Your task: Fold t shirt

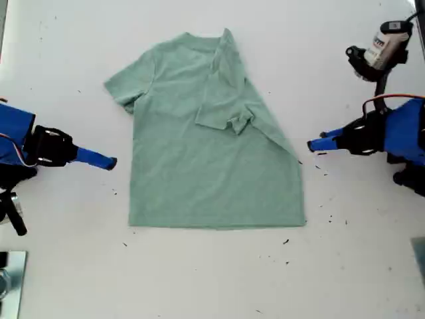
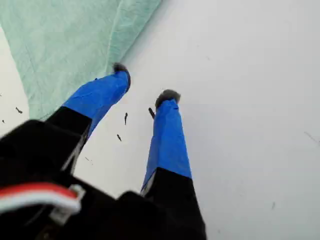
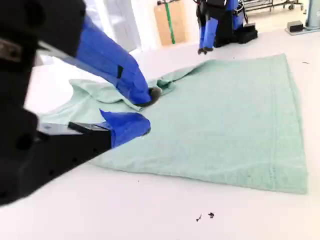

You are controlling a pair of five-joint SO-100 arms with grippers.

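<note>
The pale mint-green t shirt (image 1: pixel 206 173) lies flat on the white table, collar toward the far edge. Its side at the exterior view's right is folded inward, so that sleeve (image 1: pixel 229 109) rests on the chest. My first gripper (image 1: pixel 311 143) is at the exterior view's right, just off the shirt's edge. It is open with nothing between its blue-taped fingers (image 2: pixel 167 135), and the shirt (image 2: pixel 65 40) lies beyond them. My second gripper (image 1: pixel 113 161) is at the exterior view's left, a short gap from the shirt. It is nearly shut and empty (image 3: pixel 149 111), facing across the cloth (image 3: pixel 225 115).
Small dark specks (image 1: pixel 329 216) dot the table near the first arm. A white and black device on a stalk (image 1: pixel 385 46) stands at the exterior view's upper right. A metal piece (image 1: pixel 10 279) sits at its lower left corner. The first arm (image 3: pixel 212 25) shows across the shirt.
</note>
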